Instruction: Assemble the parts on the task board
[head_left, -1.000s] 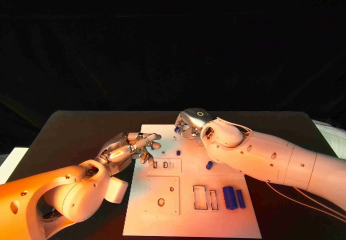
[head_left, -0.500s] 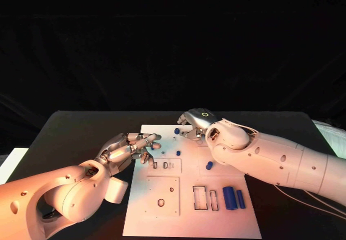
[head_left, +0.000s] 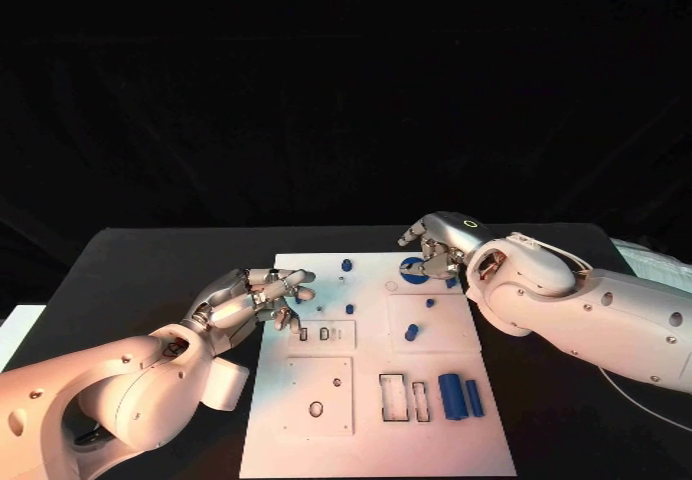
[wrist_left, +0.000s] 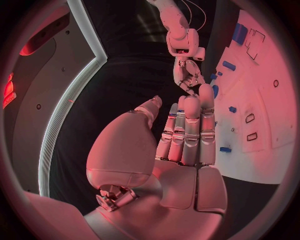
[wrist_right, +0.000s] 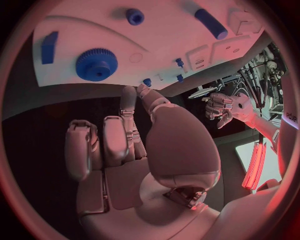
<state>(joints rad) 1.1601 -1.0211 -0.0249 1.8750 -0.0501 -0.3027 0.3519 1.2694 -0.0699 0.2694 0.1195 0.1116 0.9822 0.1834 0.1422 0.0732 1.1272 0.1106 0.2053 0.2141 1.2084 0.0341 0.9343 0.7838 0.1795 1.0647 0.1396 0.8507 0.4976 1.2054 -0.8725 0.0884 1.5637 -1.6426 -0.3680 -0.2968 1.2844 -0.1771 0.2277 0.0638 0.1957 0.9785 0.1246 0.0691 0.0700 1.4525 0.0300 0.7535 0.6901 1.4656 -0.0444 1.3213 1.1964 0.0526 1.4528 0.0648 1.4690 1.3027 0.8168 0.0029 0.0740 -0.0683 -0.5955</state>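
My right hand (head_left: 441, 240) hovers empty, fingers apart, just beside the blue gear (head_left: 415, 270) on the task board (head_left: 378, 420); my left hand (head_left: 257, 298), also empty and open, rests at the board's opposite edge.

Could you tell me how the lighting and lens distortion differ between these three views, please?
Head view: the white board is brightly lit against a dark backdrop, its edges straight; the left arm looks plain white. Left wrist view: red tint, and the fisheye bends the board's edge. Right wrist view: pinkish tint, and the board curves likewise.
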